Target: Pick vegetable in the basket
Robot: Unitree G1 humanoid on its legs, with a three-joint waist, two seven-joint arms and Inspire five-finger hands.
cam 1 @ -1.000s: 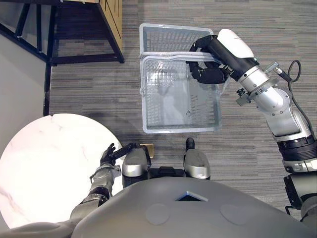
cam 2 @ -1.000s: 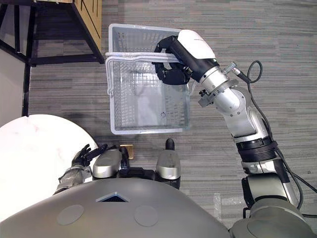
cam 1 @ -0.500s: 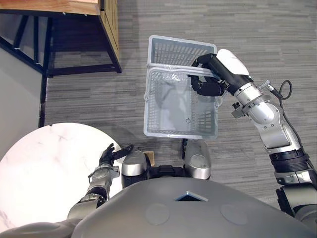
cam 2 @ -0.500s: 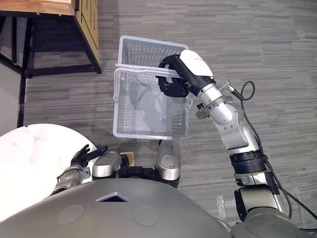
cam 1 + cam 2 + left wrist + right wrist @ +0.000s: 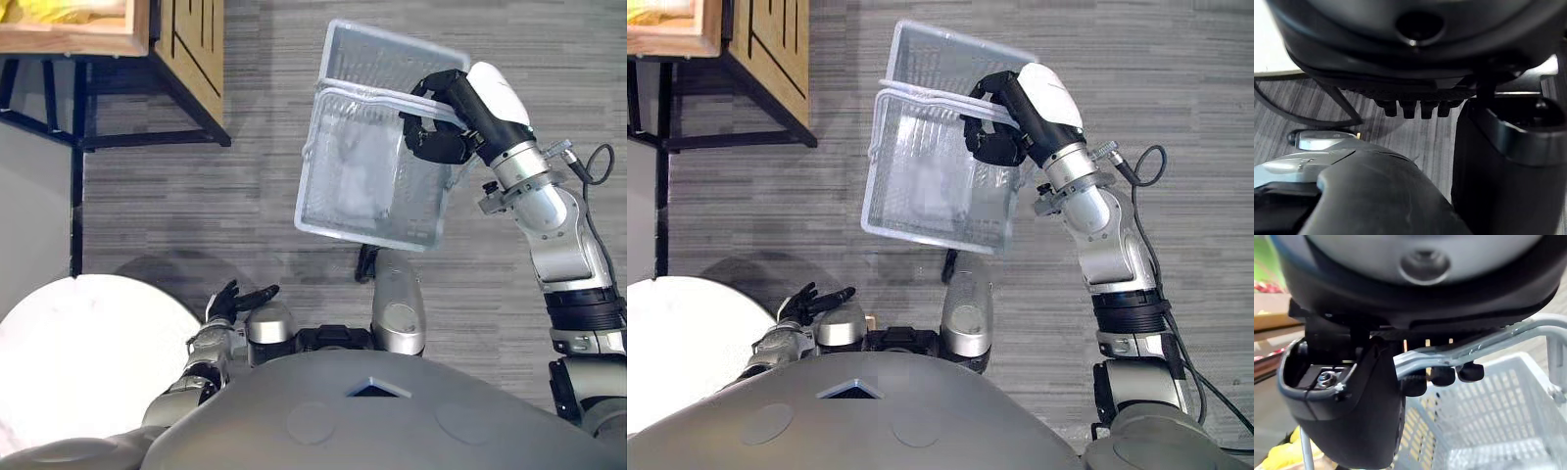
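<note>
Dark right hand [image 5: 438,140] curling round white handle [image 5: 1488,342], holding pale mesh basket [image 5: 358,191] tilted at one o'clock. Left hand [image 5: 233,300] hanging slack-fingered at seven o'clock beside white round table [image 5: 78,362]. Yellow produce [image 5: 59,10] lying in wooden crate [image 5: 69,41] at eleven o'clock.

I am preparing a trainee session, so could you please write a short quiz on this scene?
1. True or false: the right hand is curled round the handle of the pale grey plastic mesh basket.
2. The left hand is: A shut on a vegetable; B open, near the round white table; C inside the basket.
3. Fill in: the basket hangs above the grey striped ___.
Key: 1 true; 2 B; 3 floor.
</note>
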